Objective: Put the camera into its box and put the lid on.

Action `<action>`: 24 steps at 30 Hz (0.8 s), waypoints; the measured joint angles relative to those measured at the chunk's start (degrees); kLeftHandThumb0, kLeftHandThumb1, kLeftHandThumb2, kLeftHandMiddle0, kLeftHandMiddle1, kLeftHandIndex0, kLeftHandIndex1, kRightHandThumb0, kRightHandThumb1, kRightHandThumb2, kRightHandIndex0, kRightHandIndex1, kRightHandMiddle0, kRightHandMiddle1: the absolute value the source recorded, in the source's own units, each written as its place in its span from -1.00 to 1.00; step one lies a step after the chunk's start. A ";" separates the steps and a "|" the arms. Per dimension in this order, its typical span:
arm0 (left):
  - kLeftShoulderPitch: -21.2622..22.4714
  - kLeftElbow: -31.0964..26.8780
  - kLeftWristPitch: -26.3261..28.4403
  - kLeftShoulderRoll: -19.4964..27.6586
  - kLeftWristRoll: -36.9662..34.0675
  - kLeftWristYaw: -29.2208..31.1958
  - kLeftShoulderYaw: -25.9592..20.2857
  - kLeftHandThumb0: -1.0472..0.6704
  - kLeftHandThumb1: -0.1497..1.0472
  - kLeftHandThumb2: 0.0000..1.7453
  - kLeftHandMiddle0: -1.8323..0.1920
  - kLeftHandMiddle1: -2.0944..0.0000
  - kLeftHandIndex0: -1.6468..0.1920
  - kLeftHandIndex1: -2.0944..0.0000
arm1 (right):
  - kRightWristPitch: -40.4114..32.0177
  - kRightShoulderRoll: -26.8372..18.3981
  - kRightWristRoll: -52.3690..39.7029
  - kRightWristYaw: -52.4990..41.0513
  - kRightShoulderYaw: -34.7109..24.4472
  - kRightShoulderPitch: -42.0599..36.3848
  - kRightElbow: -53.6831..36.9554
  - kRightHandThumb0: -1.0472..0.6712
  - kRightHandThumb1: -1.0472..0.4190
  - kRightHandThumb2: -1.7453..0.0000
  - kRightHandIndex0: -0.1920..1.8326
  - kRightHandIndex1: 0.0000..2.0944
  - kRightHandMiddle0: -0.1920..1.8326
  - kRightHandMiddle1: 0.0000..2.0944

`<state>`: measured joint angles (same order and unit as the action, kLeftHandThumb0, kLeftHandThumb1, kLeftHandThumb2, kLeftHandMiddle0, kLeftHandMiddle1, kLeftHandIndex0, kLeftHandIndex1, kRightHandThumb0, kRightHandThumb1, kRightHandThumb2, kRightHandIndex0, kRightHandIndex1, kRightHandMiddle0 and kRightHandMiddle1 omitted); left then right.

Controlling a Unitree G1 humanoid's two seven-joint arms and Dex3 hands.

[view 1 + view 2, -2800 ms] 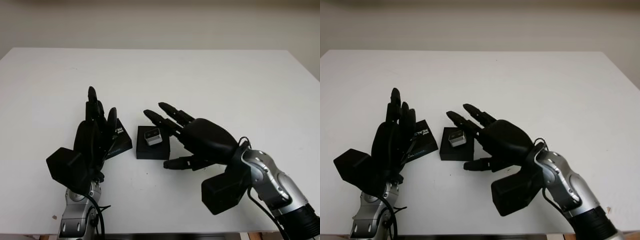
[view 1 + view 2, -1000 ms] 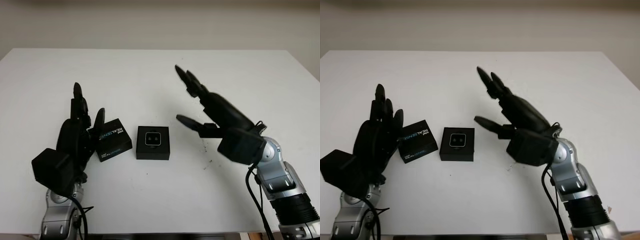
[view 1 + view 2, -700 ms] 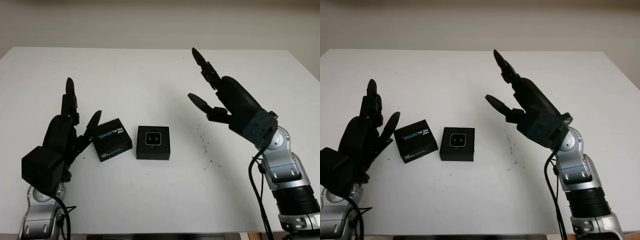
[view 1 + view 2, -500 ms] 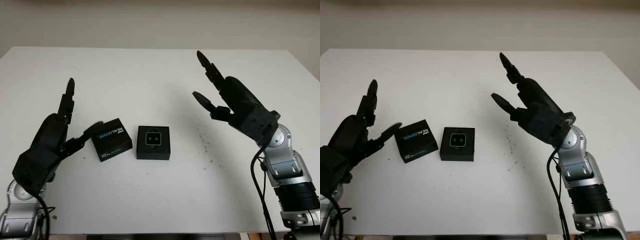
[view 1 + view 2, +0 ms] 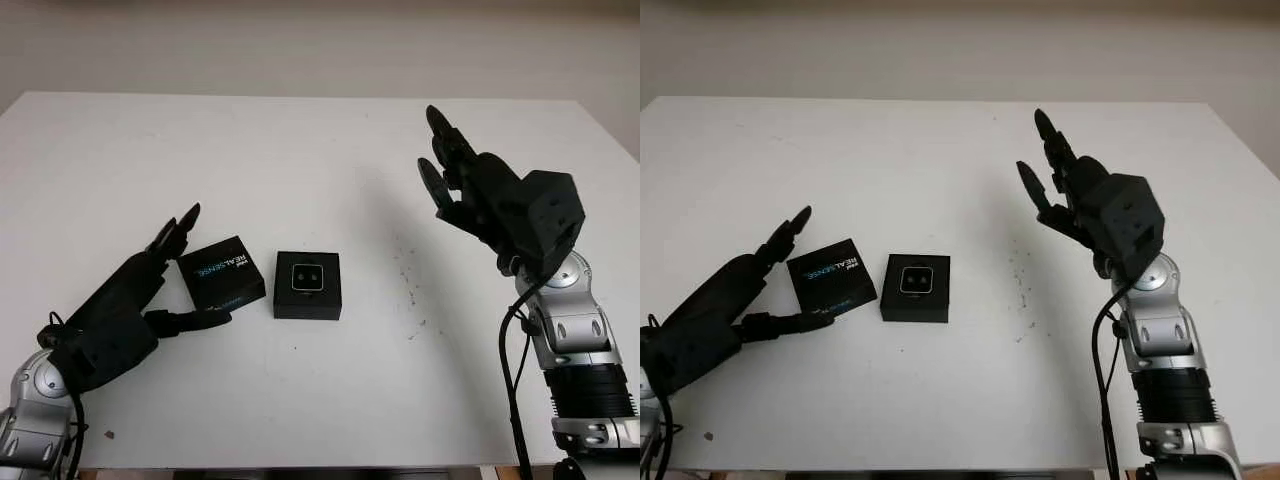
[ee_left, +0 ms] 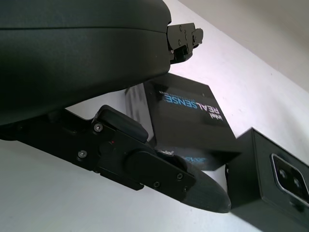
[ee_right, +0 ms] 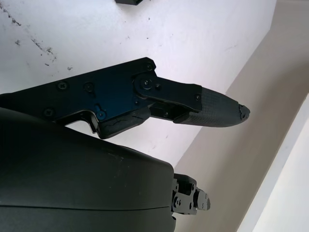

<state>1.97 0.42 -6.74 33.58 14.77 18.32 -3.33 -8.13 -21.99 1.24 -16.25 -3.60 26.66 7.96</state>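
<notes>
The box (image 5: pixel 307 285) sits open on the white table (image 5: pixel 300 150), and I take it as my landmark: the camera (image 5: pixel 306 276) lies face up inside it, silver-rimmed black front and two dark lenses showing, though how deep it is seated I cannot judge. Just to the left of the box lies the lid (image 5: pixel 221 279), black with "REALSENSE" printed on top, turned at an angle and apart from the box by a narrow strip of table. My left hand (image 5: pixel 150 290) is low by the lid on the side away from the box, open and holding nothing: its thumb reaches along the lid's near edge and its other fingers (image 5: pixel 178 228) point past the lid's far corner. Whether the thumb touches the lid I cannot tell, even from my left wrist, where the thumb covers part of the lid's (image 6: pixel 190 118) near edge and the box (image 6: pixel 268 179) is cut off at the frame's border. My right hand (image 5: pixel 470 190) is raised well to the right of the box, open and empty.
</notes>
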 measured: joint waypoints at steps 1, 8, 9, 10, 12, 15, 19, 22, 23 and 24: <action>0.35 0.39 -0.68 -0.02 0.02 -0.03 0.28 -0.83 0.76 -0.94 1.00 0.97 0.98 0.96 | -0.26 -0.01 0.15 0.31 -0.01 0.00 0.00 -0.59 -1.00 0.25 -0.98 -0.97 -0.98 -0.96; 3.57 6.85 -6.93 -3.07 0.00 -5.02 1.02 -0.73 0.72 -0.95 1.00 1.00 1.00 1.00 | -0.63 -0.04 0.79 0.75 0.04 -0.07 -0.01 -0.59 -1.00 0.25 -0.97 -0.96 -0.98 -0.96; 4.14 8.50 -8.63 -3.28 0.49 -6.37 1.15 -0.74 0.72 -0.94 1.00 1.00 1.00 1.00 | -0.64 -0.04 0.99 0.94 0.06 -0.11 -0.02 -0.61 -1.00 0.26 -0.97 -0.95 -0.97 -0.95; 4.85 10.12 -10.18 -3.41 1.14 -7.62 1.30 -0.74 0.72 -0.94 1.00 1.00 1.00 1.00 | -0.64 -0.04 1.27 1.20 0.08 -0.15 -0.04 -0.61 -1.00 0.27 -0.96 -0.95 -0.97 -0.95; 6.33 12.78 -12.05 -3.43 2.83 -9.85 1.81 -0.73 0.71 -0.94 1.00 0.99 1.00 1.00 | -0.57 -0.04 1.91 1.60 0.24 -0.32 -0.08 -0.61 -1.00 0.27 -0.96 -0.95 -0.96 -0.95; 8.45 15.01 -12.91 -3.38 4.85 -11.28 2.60 -0.68 0.66 -0.95 0.97 0.96 0.97 0.98 | 0.13 -0.04 2.68 1.72 0.55 -1.04 -0.09 -0.61 -1.00 0.27 -0.94 -0.94 -0.95 -0.94; 10.13 16.86 -14.11 -2.61 5.99 -11.49 3.08 -0.50 0.58 -0.95 0.80 0.91 0.80 0.90 | 0.15 -0.05 3.56 1.75 0.86 -2.03 -0.28 -0.59 -1.00 0.25 -0.94 -0.94 -0.95 -0.94; 10.16 17.02 -14.26 -1.99 6.41 -11.19 3.32 -0.39 0.56 -0.95 0.68 0.91 0.68 0.87 | 0.15 -0.06 3.55 1.75 0.85 -2.21 -0.43 -0.58 -1.00 0.26 -0.95 -0.95 -0.95 -0.95; 10.16 17.01 -14.32 -1.66 6.41 -10.55 3.40 -0.37 0.56 -0.94 0.65 0.92 0.65 0.87 | 0.14 -0.06 3.47 1.76 0.83 -2.23 -0.50 -0.58 -1.00 0.27 -0.95 -0.95 -0.95 -0.95; 10.16 17.01 -14.43 -1.27 6.42 -9.94 3.51 -0.36 0.56 -0.94 0.63 0.92 0.63 0.87 | 0.13 -0.05 3.40 1.78 0.80 -2.23 -0.60 -0.59 -1.00 0.27 -0.95 -0.95 -0.95 -0.95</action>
<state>12.13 17.43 -21.17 32.31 21.19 8.38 0.17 -8.00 -22.04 4.64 -14.46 -2.80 24.43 7.36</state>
